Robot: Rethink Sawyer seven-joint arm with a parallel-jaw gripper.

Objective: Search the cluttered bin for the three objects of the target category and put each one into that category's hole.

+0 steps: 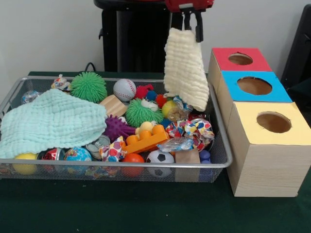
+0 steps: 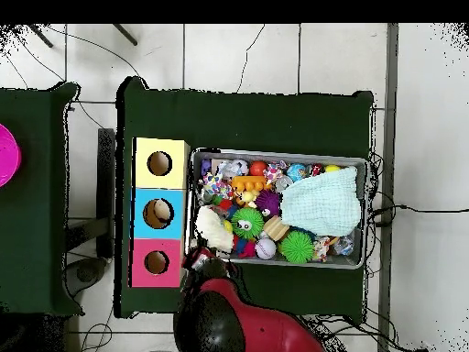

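In the front view, a cream knitted cloth (image 1: 184, 68) is held pinched at its top edge by the black gripper (image 1: 189, 25), whose fingers are closed on it. The cloth hangs over the 2 o'clock corner of the silver wire-mesh bin (image 1: 221, 162). At 3 o'clock of the bin a wooden box (image 1: 265, 167) with red, blue and yellow holed tops is seen.

In the overhead view, the cloth (image 2: 214, 228) is seen at the bin's (image 2: 275, 154) 8 o'clock edge, beside the box's blue section (image 2: 174, 202).
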